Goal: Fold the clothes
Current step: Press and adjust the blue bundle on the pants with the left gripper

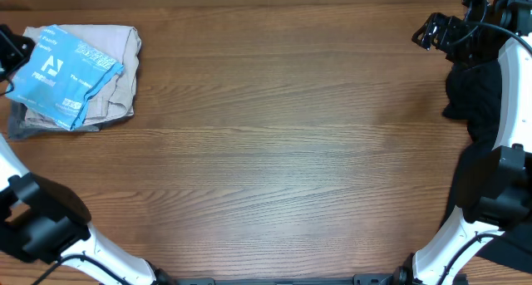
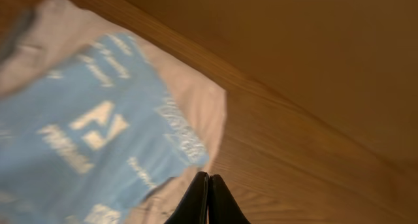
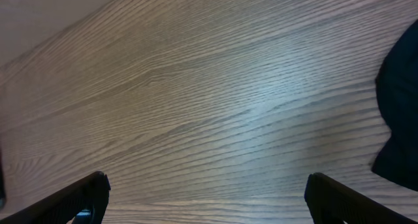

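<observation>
Nearest the arms, the brown wood-grain bench (image 1: 274, 177) shows bare wood across its middle, probably the working room for folding. The right pincer (image 3: 208, 181) hangs over that wood with its jaws spread wide, gripping nothing, near a crumpled black cloth (image 1: 470, 94) at the bench's right edge. At the far left corner, the light blue printed T-shirt (image 1: 66, 77) lies folded into a compact rectangle atop a folded beige garment (image 1: 120, 56), stacked out of the way. The left pincer (image 2: 208, 194) hovers by its edge, pressed shut and empty, so the fold looks finished.
</observation>
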